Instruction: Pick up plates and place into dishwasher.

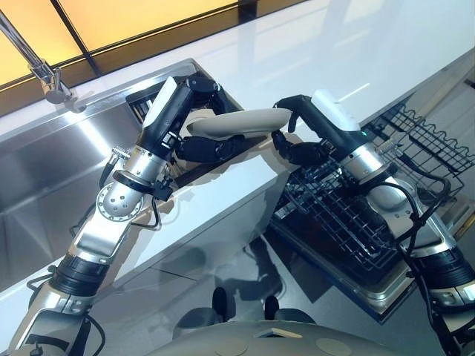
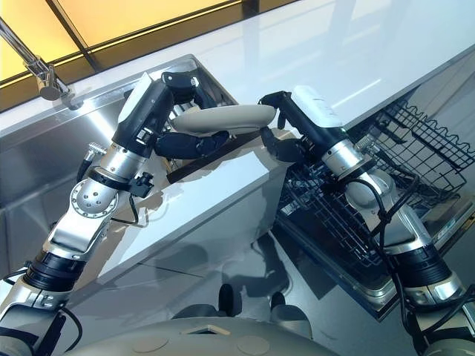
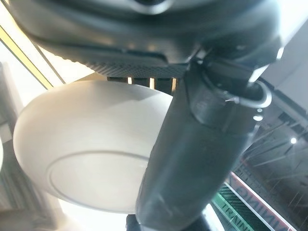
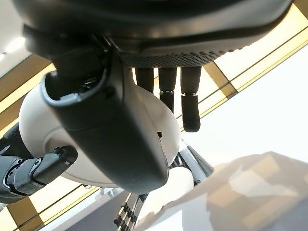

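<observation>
Both hands, left hand [image 1: 194, 122] and right hand [image 1: 297, 133], pinch the plate [image 1: 241, 122] above the counter [image 1: 245, 185], between sink [image 1: 52, 163] and dishwasher rack [image 1: 349, 215].

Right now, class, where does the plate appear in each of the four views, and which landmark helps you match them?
Left eye view: plate above the counter edge, between both hands.
Right eye view: plate upper centre, between the hands.
Left wrist view: its pale underside at the centre-left.
Right wrist view: plate behind the thumb.
Shared landmark: the left hand gripping the plate.

Cream plate [image 1: 241, 122], white counter [image 1: 356, 52], black rack [image 1: 349, 215].
</observation>
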Tool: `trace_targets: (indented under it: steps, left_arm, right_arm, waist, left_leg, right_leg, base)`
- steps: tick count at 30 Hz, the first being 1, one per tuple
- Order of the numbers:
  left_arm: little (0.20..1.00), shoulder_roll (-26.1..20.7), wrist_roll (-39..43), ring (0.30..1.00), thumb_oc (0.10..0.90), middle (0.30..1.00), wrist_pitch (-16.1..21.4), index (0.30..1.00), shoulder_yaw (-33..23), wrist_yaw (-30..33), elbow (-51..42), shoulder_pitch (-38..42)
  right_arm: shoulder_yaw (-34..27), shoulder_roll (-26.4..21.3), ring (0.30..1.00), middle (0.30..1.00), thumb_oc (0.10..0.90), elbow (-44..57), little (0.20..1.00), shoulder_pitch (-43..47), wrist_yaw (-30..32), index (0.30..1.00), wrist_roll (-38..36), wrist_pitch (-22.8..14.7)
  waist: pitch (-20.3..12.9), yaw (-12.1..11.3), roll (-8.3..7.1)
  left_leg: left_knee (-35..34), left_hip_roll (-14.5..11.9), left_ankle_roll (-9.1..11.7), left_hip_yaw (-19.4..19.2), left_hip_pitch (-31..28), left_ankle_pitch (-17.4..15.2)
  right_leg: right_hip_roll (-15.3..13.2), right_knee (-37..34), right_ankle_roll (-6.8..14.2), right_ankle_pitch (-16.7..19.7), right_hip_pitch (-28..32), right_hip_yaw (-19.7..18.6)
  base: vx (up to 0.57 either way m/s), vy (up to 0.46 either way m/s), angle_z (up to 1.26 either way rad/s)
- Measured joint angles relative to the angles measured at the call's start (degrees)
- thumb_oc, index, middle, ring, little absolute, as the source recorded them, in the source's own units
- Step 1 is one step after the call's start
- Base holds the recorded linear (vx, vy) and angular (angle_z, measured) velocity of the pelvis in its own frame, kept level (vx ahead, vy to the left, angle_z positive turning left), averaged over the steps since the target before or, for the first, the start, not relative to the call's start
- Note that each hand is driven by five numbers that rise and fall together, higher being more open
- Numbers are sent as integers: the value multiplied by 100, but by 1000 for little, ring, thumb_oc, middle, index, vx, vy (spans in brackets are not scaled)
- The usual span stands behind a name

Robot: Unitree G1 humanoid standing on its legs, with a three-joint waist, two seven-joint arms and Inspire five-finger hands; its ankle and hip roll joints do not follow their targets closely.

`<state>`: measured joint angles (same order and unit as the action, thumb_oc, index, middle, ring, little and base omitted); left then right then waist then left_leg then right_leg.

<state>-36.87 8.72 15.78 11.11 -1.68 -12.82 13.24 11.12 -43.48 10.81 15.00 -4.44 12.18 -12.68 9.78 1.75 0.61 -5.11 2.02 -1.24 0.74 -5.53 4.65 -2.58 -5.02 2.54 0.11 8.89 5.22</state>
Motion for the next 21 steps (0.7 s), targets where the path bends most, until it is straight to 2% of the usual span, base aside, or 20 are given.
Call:
trace_targets:
  steps: [4,10,13,21]
  left_arm:
    - [900,-33,-35,900,800,900,-211,900,-53,-2,3,-61]
    - [900,-53,-23,900,800,900,-457,900,-668,-17,14,-467]
    - [900,-53,-20,900,800,900,-493,900,-729,-16,18,-557]
    - [900,-53,-22,900,800,900,-696,900,-740,5,134,-683]
  right_arm:
    - [-187,-2,300,300,100,0,200,-164,-66,300,-10,-4]
    - [-686,-19,300,300,100,-6,200,-422,25,300,8,-7]
    - [-803,-19,300,300,100,-20,200,-531,154,300,24,-7]
    - [-1266,-16,300,300,100,-167,200,-632,1268,300,29,-35]
  waist:
    - [3,-5,-5]
    - [4,0,-6]
    - [5,-18,-7]
    - [6,-34,-9]
  left_leg:
    - [0,1,0,-6,2,0]
    - [0,0,0,-15,0,0]
    - [0,0,0,-15,-2,0]
    - [0,0,0,-45,-21,0]
  right_leg:
    - [-1,0,1,0,-2,-4]
    - [1,-1,0,0,-4,-11]
    - [-1,-1,0,0,-4,-12]
    - [-4,-1,1,0,-1,-36]
  base:
    - [0,0,0]
    - [0,0,0]
    - [0,0,0]
    - [2,0,0]
